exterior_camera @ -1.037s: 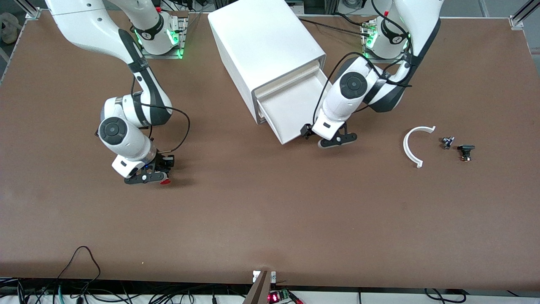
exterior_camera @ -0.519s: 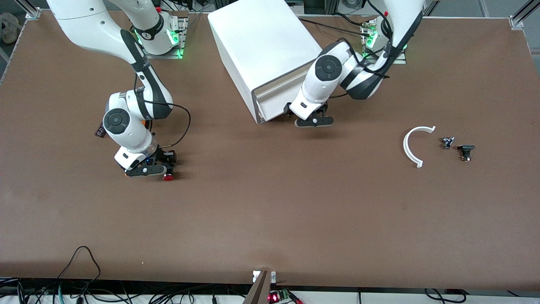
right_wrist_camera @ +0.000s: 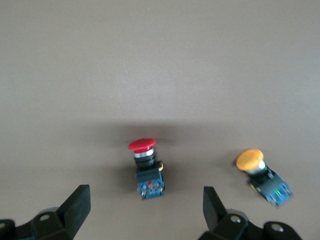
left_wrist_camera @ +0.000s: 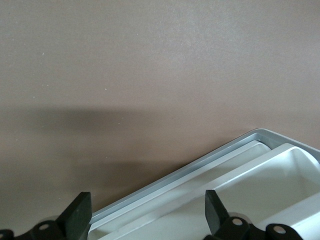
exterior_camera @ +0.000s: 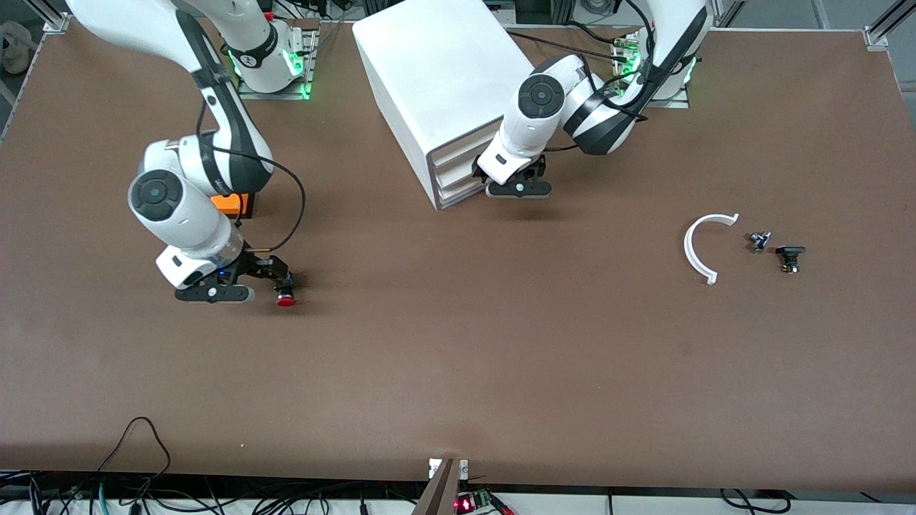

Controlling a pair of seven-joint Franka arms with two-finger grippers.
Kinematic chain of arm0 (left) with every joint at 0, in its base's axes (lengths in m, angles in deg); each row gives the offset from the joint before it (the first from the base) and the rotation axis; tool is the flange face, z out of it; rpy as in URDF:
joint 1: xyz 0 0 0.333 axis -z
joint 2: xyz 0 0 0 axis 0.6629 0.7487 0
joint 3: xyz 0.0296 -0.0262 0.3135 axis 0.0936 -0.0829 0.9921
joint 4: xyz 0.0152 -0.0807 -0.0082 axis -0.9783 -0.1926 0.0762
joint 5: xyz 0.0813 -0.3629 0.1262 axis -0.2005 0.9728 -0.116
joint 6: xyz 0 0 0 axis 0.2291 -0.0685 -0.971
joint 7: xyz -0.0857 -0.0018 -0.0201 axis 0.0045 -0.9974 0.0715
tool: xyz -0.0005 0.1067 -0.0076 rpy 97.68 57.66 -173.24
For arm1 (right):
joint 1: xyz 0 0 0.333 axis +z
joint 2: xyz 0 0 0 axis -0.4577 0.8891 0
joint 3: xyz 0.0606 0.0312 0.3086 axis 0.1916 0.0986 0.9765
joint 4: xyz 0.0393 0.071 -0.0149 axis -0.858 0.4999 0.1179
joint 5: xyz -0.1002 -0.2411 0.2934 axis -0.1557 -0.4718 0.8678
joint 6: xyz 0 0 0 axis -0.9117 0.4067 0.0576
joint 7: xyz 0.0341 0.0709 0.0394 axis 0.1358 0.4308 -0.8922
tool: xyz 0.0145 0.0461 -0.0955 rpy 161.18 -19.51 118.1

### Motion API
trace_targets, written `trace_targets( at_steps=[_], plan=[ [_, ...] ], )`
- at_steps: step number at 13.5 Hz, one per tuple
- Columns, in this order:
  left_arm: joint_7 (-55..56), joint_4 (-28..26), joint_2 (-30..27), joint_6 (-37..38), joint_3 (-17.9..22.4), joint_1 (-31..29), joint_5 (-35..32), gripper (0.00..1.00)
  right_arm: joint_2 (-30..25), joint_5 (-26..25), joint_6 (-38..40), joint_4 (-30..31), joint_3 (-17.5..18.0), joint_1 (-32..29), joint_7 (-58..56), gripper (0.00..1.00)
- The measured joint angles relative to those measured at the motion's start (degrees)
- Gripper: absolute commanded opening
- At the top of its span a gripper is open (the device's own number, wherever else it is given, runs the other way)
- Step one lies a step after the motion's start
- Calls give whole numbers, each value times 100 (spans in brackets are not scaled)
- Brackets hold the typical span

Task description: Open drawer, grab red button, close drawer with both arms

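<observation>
The button (exterior_camera: 286, 300) with its red cap rests on the bare table, held by nothing. In the right wrist view the button (right_wrist_camera: 145, 172) lies just ahead of my right gripper (right_wrist_camera: 145, 210), whose jaws stand wide open and empty. From the front, the right gripper (exterior_camera: 270, 282) hovers high beside the button, toward the right arm's end of the table. The drawer (exterior_camera: 455, 153) sits pushed in flush with the white cabinet (exterior_camera: 444, 64). My left gripper (exterior_camera: 517, 187) is open in front of the cabinet's drawers, and the cabinet's (left_wrist_camera: 260, 190) front edge shows between its fingers (left_wrist_camera: 80, 215).
An orange-capped button (right_wrist_camera: 261, 175) lies close to the red one. An orange box (exterior_camera: 232, 204) sits under the right arm. Toward the left arm's end lie a white curved strip (exterior_camera: 700, 247) and two small dark parts (exterior_camera: 758, 241), (exterior_camera: 789, 256).
The right gripper opened, left the button on the table and drew back. The left gripper pushed the drawer from pulled out to flush with the cabinet.
</observation>
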Motion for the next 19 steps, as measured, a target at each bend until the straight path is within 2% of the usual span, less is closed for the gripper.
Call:
trace_targets(
  at_steps=[5,7,11,13,16,19],
  plan=[
    [0,59,-218,-5,58,-161,-3,100,-167,0,2916,-1987,68,9,230,100],
    [-1,272,-439,-28,140,-447,-3,100,-183,-2,3454,-2584,72,10,229,100],
    [-71,762,-757,50,965,-876,-5,100,-198,-63,3562,-2888,69,-42,233,100],
    [-647,909,-879,392,1297,-1017,-9,100,-288,-66,3575,-2912,72,-287,242,100],
    [-2297,1322,-1146,1533,1998,-1048,-4,100,-425,-37,3545,-2772,86,-824,-37,100],
    [-3898,2159,-1339,2998,2698,-1080,0,100,-578,-33,3457,-2470,90,-1024,-309,100]
  ],
)
